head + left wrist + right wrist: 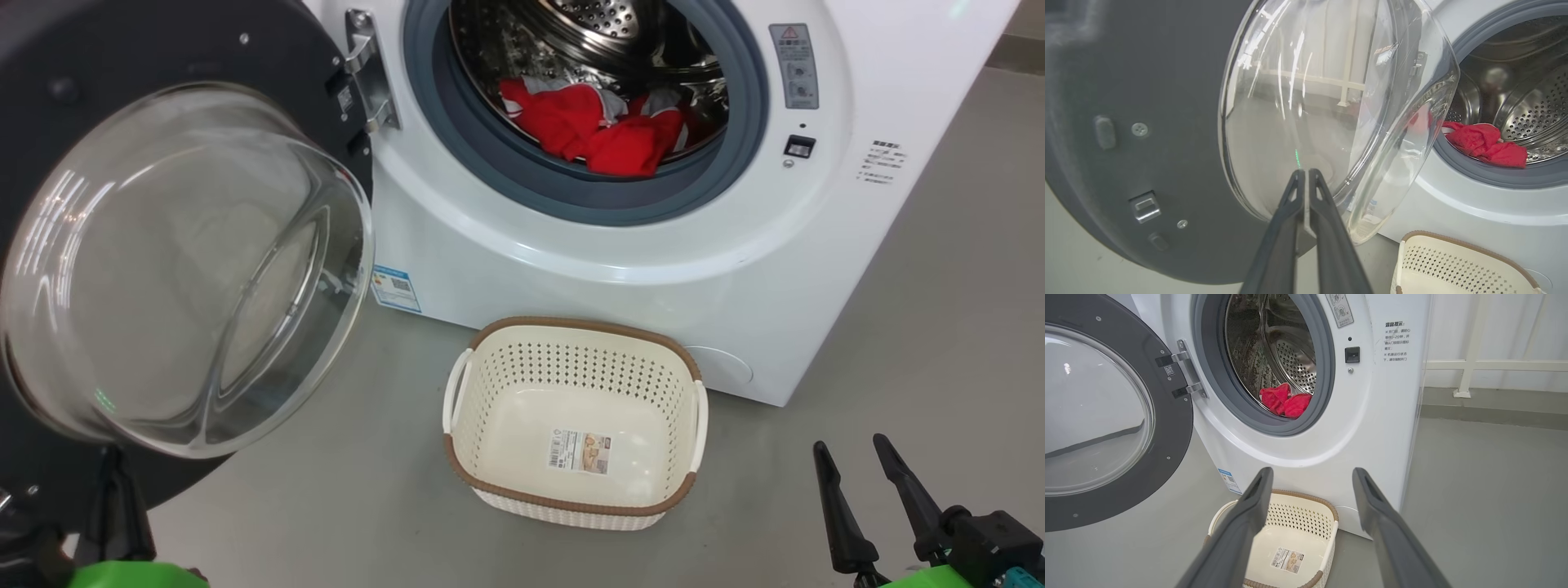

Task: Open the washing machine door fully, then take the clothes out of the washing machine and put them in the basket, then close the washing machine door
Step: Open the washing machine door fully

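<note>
Bright red crumpled clothes [563, 122] are heaped in the shiny steel drum [522, 41]. The left gripper [1306, 172] is closed, the right gripper [1312, 473] spread apart.

Glossy glass fills the washing machine door [180, 269]; drum [604, 33] shiny steel, clothes [604, 135] soft cloth, basket [571, 325] matt plastic.

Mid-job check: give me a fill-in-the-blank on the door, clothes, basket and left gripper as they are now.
1. The washing machine door is swung ____.
2. The red clothes lie inside the steel ____.
3. The basket on the floor is ____.
4. The left gripper is ____.
Missing: open; drum; empty; shut.
</note>
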{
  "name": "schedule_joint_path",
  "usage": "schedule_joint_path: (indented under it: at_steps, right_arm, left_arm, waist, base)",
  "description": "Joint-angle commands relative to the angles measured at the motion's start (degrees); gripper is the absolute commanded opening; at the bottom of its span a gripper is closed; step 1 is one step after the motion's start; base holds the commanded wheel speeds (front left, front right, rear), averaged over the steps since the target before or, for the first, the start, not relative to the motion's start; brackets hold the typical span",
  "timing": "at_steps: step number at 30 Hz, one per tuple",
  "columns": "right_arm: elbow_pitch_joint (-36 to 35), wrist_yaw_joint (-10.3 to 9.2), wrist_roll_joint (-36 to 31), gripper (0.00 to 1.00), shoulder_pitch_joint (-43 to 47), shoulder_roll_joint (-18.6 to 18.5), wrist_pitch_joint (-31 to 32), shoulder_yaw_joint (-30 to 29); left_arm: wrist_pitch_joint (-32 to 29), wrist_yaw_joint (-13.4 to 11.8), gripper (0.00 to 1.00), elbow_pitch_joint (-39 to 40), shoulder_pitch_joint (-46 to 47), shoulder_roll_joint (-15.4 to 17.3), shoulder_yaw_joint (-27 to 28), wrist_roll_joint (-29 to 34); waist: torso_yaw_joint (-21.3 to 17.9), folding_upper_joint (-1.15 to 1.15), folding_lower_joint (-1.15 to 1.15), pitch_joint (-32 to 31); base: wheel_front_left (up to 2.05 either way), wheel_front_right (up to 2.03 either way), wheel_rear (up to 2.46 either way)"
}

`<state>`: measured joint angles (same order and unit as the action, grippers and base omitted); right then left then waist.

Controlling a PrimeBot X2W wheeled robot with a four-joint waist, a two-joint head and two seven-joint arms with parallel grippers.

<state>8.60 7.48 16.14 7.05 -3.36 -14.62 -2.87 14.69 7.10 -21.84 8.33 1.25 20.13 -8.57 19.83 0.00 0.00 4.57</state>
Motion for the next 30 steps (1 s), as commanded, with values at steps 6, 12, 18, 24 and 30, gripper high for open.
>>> schedule_joint_path:
  at_steps: [6, 12, 18, 24, 30]
  right_arm:
    - [-1.11, 0.01, 0.21, 1.00, -0.78, -0.18, -0.38, 0.67]
    - [-1.21, 0.01, 0.28, 1.00, -1.13, 0.00, -0.38, 0.27]
    - [-1.18, 0.01, 0.56, 1.00, -1.51, 0.19, -0.38, -0.56]
    - [-1.17, 0.01, 0.78, 1.00, -2.29, 0.30, -0.38, -1.35]
    - [-1.06, 0.01, 0.94, 1.00, -2.72, 0.36, -0.38, -1.69]
  left_arm:
    - [0.31, 0.33, 0.21, 4.27, -3.14, 1.64, -2.80, -3.58]
    - [0.31, 0.36, 0.42, 6.11, -4.51, 1.64, -6.00, -5.60]
    - [0.31, 0.37, 0.94, 8.17, -5.55, 1.64, -9.60, -6.40]
    - [0.31, 0.38, 1.00, 9.39, -5.64, 1.63, -11.63, -6.08]
    - [0.31, 0.38, 1.00, 10.45, -6.13, 1.63, -13.47, -5.55]
  waist:
    - [-3.23, 0.00, 0.00, -0.59]
    - [-5.81, 0.00, 0.00, -0.26]
    - [-9.21, 0.00, 0.00, 0.25]
    - [-12.70, 0.00, 0.00, 0.89]
    - [-16.22, 0.00, 0.00, 0.94]
  base:
    - [0.00, 0.00, 0.00]
    - [0.00, 0.00, 0.00]
    - [0.00, 0.00, 0.00]
    - [0.00, 0.00, 0.00]
    - [0.00, 0.00, 0.00]
